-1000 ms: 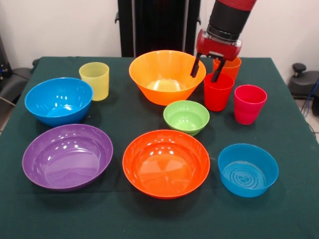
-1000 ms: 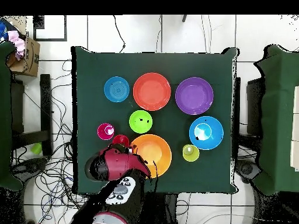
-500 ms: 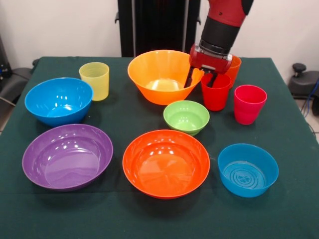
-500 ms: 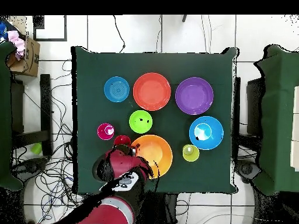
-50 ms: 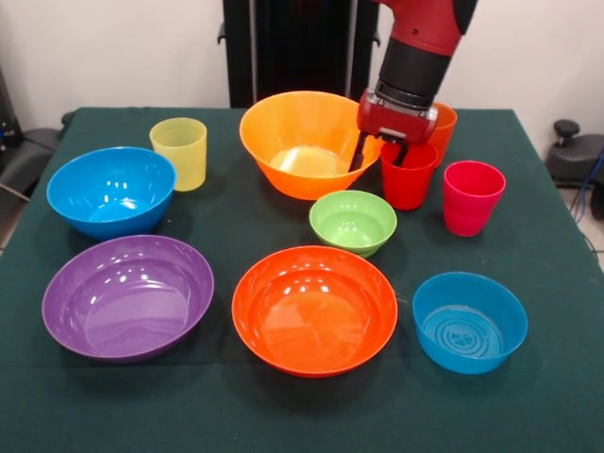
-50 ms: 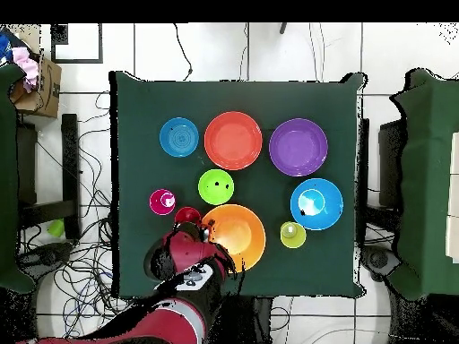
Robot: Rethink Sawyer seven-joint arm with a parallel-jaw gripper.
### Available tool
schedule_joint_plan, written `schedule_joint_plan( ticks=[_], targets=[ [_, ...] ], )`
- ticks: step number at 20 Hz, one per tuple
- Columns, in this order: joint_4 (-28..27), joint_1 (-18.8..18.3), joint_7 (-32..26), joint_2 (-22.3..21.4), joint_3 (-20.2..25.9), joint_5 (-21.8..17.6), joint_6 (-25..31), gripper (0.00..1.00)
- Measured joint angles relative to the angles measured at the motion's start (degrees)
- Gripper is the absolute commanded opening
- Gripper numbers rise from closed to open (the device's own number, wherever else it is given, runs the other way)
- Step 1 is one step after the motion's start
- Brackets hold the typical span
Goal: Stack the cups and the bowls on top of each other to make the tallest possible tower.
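All upright and unstacked on the counter [image 5: 566,283]: yellow cup [image 5: 178,153] and large orange bowl [image 5: 307,142] toward the far edge, orange cup [image 5: 442,127], red cup [image 5: 410,176] and pink cup [image 5: 472,197] clustered right; blue bowl [image 5: 111,191], green bowl [image 5: 352,222] mid-counter; purple bowl [image 5: 127,295], orange-red bowl [image 5: 314,309], small blue bowl [image 5: 469,322] along the near edge.

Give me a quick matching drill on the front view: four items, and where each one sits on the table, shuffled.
Items:
1. purple bowl
2. yellow cup
3. red cup
4. light green bowl

Places:
A. under the end effector
B. near left corner
C. between the yellow-orange bowl and the orange-red bowl
D. far left, behind a blue bowl

Pairs: 1-B, 2-D, 3-A, 4-C
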Motion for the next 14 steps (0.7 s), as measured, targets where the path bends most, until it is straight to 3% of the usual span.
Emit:
schedule_joint_plan(
  ticks=[14],
  targets=[
    [0.23, -0.03, 0.92, -0.50, -0.10, 0.01, -0.04, 0.00]
  ],
)
